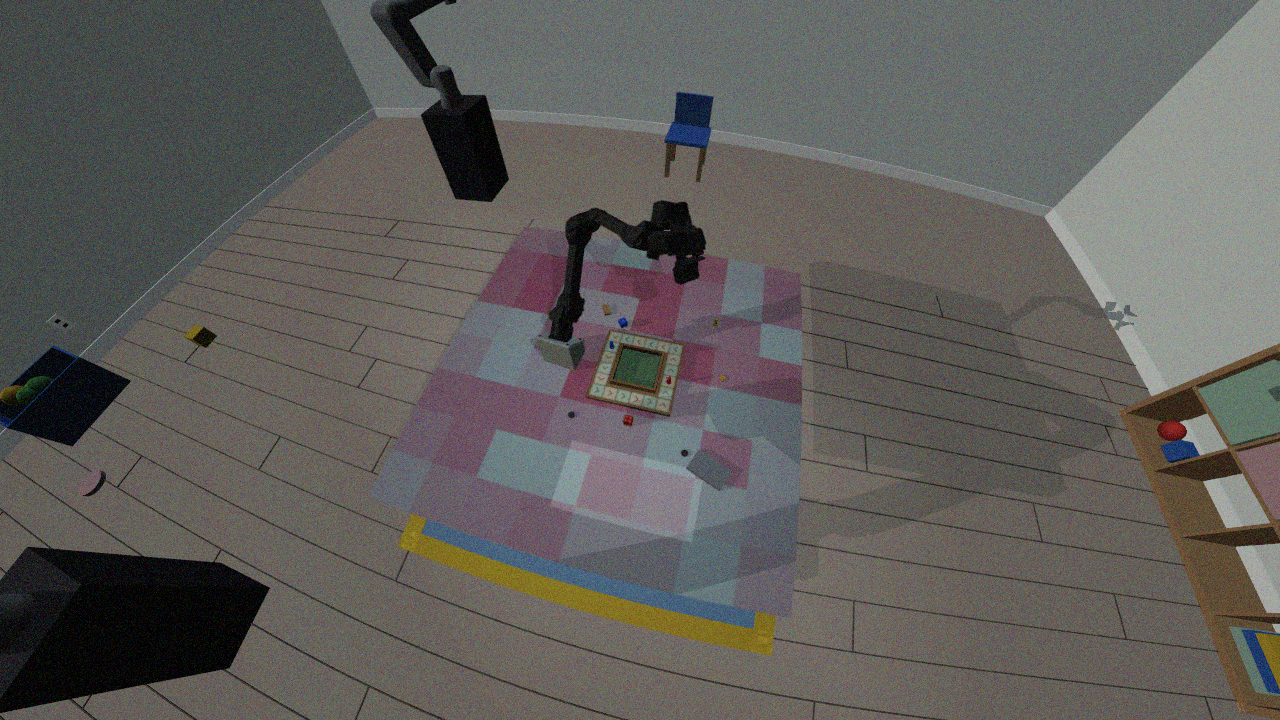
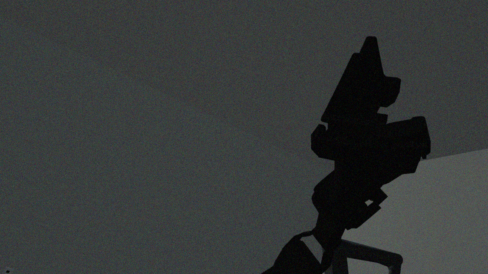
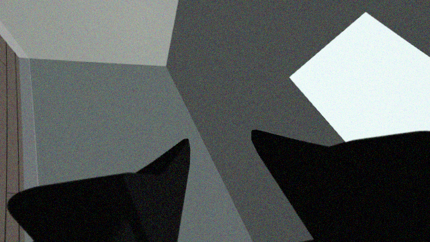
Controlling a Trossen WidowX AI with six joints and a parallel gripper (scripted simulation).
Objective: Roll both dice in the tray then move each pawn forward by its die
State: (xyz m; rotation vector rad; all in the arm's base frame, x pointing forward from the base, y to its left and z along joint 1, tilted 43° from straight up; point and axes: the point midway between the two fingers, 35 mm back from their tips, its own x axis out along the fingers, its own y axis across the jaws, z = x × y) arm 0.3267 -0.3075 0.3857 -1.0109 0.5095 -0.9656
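The game board [image 1: 597, 386] lies on the checked mat [image 1: 528, 447], with the green tray [image 1: 637, 365] in its middle. The red die [image 1: 629, 419] lies on the mat just in front of the board. The blue die [image 1: 622, 320] lies on the mat behind it. The red pawn [image 1: 668, 381] stands on the board's right side. I cannot make out the blue pawn. My gripper [image 1: 684, 234] [image 2: 370, 48] [image 3: 220, 139] is open and empty. It is raised high, up and behind the board, and points up toward the room's corner and ceiling.
The arm's base [image 1: 559, 351] stands left of the board. A small orange block [image 1: 606, 309], dark small pieces [image 1: 571, 414] [image 1: 685, 453] and a grey slab [image 1: 713, 467] lie on the mat. A blue chair [image 1: 689, 129], black boxes [image 1: 465, 147] [image 1: 116, 617] and a shelf [image 1: 1208, 492] stand around.
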